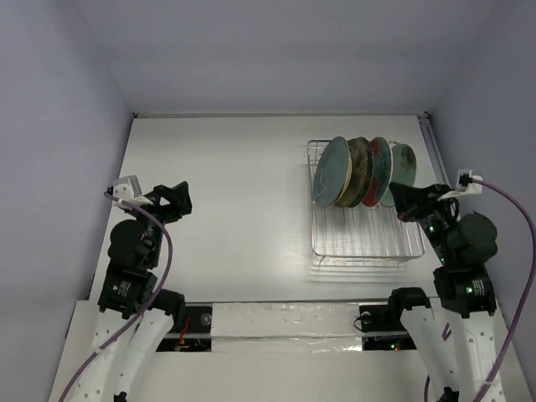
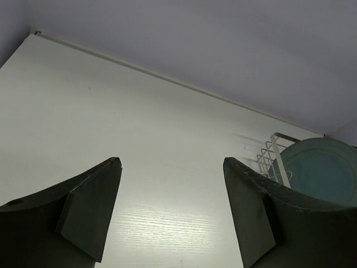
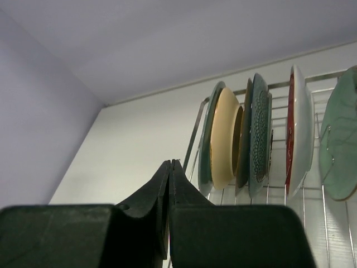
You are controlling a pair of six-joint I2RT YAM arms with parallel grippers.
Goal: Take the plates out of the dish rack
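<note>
Several plates stand on edge in the silver wire dish rack (image 1: 362, 244) at the back right: a teal plate (image 1: 331, 172), a tan-brown one (image 1: 358, 172), a red-rimmed one (image 1: 380, 166) and a pale green one (image 1: 405, 163). My right gripper (image 1: 397, 198) hovers just in front of the rightmost plates, touching none. In the right wrist view it (image 3: 170, 163) is shut and empty, left of the teal plate's rim (image 3: 204, 152) and the tan plate (image 3: 223, 137). My left gripper (image 1: 182, 202) is open and empty over bare table at the left. The left wrist view shows its fingers (image 2: 89, 206) spread wide, with the teal plate (image 2: 321, 173) far right.
The white table (image 1: 234, 193) stretches between the arms and the rack. Grey walls close in the back and both sides. A raised rail (image 1: 432, 142) runs along the table's right edge beside the rack. The rack's front half (image 1: 364, 226) holds no plates.
</note>
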